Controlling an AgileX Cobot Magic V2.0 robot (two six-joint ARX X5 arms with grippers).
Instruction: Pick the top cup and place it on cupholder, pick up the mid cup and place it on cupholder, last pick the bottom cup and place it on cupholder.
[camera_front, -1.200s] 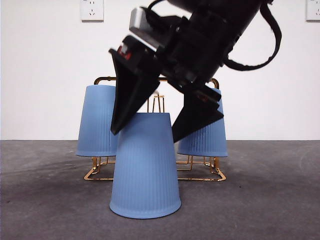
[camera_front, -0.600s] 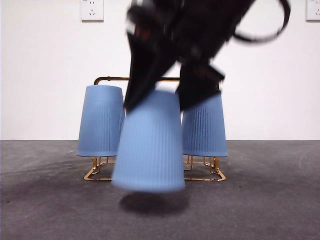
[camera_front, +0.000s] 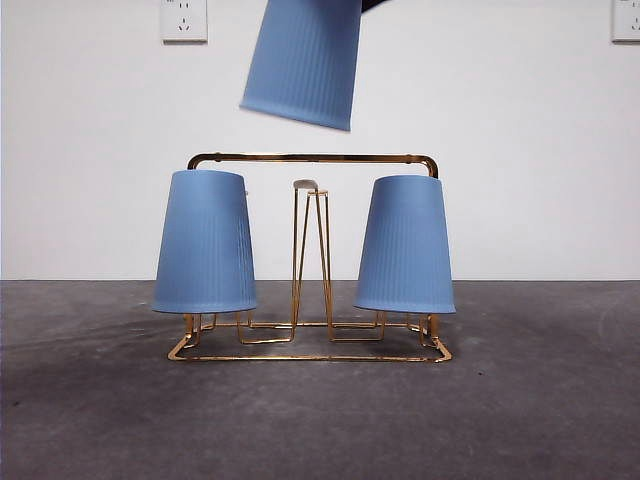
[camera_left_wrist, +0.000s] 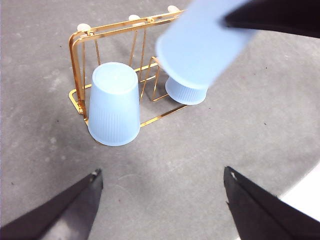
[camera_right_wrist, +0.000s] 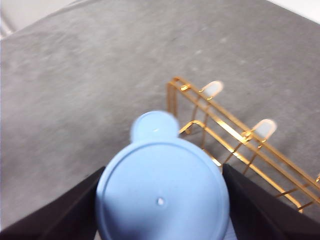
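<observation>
A blue ribbed cup (camera_front: 303, 60) hangs upside down and tilted, high above the cupholder (camera_front: 312, 158). My right gripper (camera_right_wrist: 162, 200) is shut on this cup (camera_right_wrist: 162, 192), whose closed base faces the wrist camera. In the front view only a dark tip of that gripper (camera_front: 373, 4) shows at the top edge. Two more blue cups sit upside down on the gold rack, one at the left (camera_front: 205, 242) and one at the right (camera_front: 405, 245). Between them stands a bare white-tipped prong (camera_front: 306, 185). My left gripper (camera_left_wrist: 161, 172) waits open, back from the rack (camera_left_wrist: 80, 60).
Dark grey table surface (camera_front: 540, 400) surrounds the rack on all sides. A white wall with sockets (camera_front: 184, 20) stands behind. In the right wrist view two other white-tipped prongs (camera_right_wrist: 212, 89) show beside the held cup.
The cup stood on the table in front of the rack with the jaws around it. It has been lifted clear above the rack, and the arm has risen nearly out of the front view.
</observation>
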